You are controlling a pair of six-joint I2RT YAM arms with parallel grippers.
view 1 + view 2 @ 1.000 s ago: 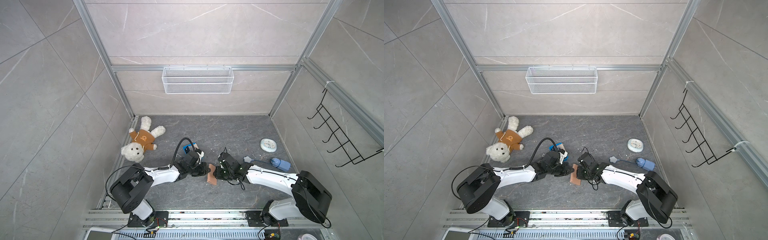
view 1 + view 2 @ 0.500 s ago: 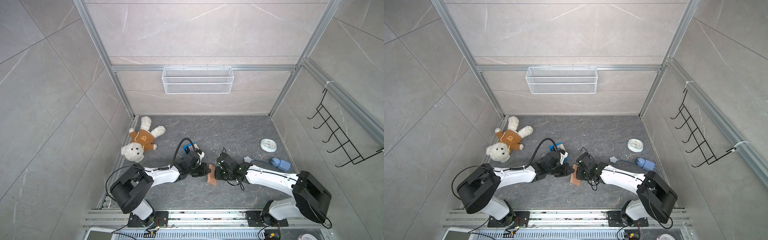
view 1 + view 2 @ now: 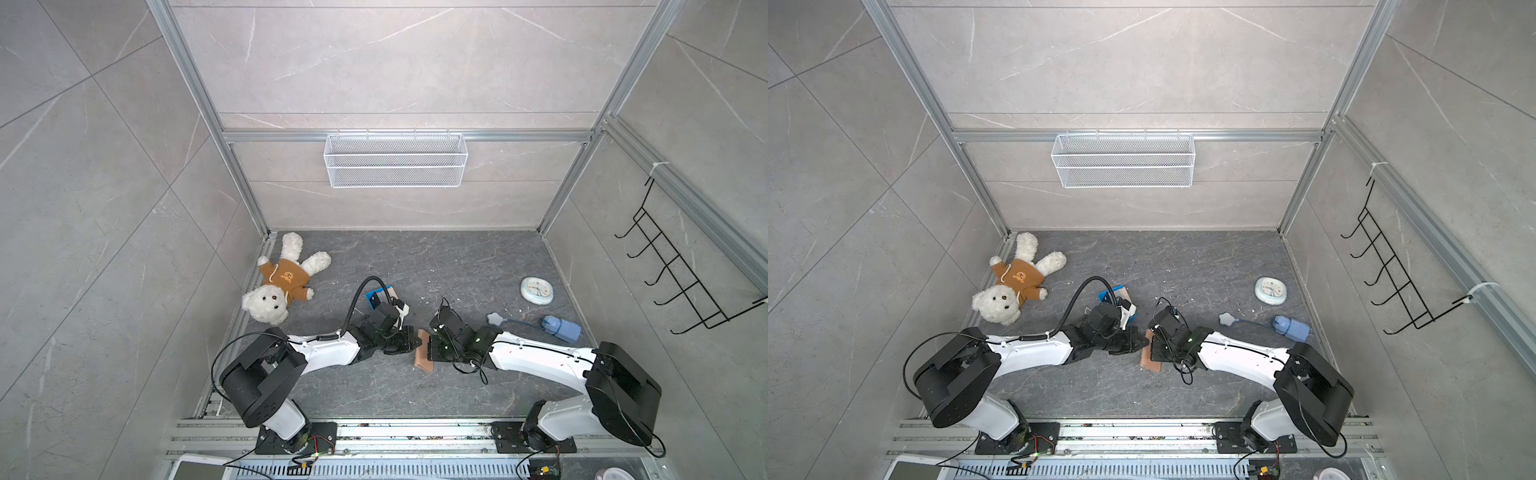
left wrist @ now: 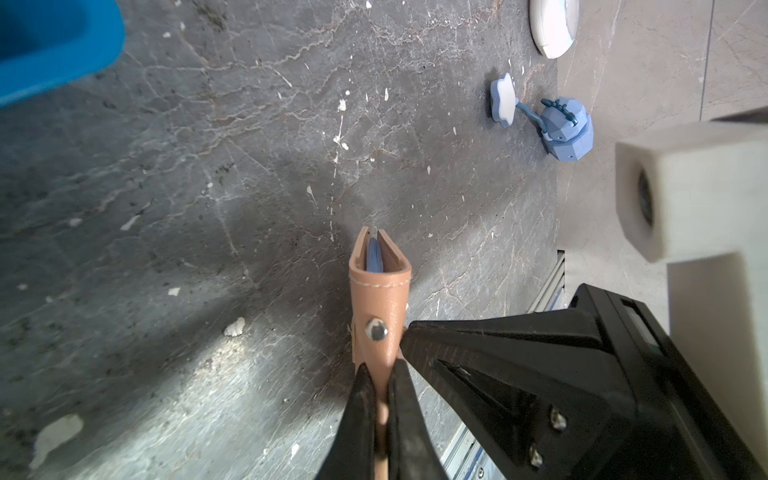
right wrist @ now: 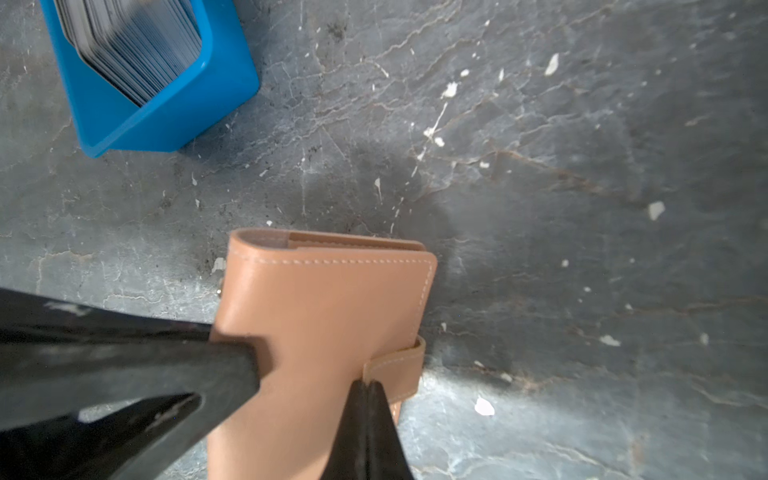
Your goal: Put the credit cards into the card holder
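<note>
Two claws, one wallet. Near the middle of the dark grey stone-look surface (image 3: 457, 266), the tan leather-like booklet card holder (image 3: 424, 357) is held closed and on edge between your arms; whether it rests on the surface cannot be told.

Your left claw (image 4: 380, 370) is pressed together on the tan leather right beside the metal snap stud (image 4: 376, 331). Your right claw (image 5: 366, 390) is pressed together at the stitched strap's free end on the cover's broad face. The hold reads as brace-and-pull: one side steadies the booklet so the other can work the strap loose, since nothing goes in while it is fastened.

The credit cards (image 5: 133, 45), a stack of thin dark-edged plastic rectangles, wait in the small blue rectangular plastic tray (image 5: 174, 124), on the far side of the card holder, just beyond your left wrist. Neither claw holds one.

Only the left wrist camera looks along the booklet's thin edge and catches the bluish clear sleeves (image 4: 374, 257) between the covers. Only the right wrist camera gives the broad cover face, the strap and the packed tray. In both top views the grips are too small to judge, yet they alone show how tray, card holder and arms lie together.
</note>
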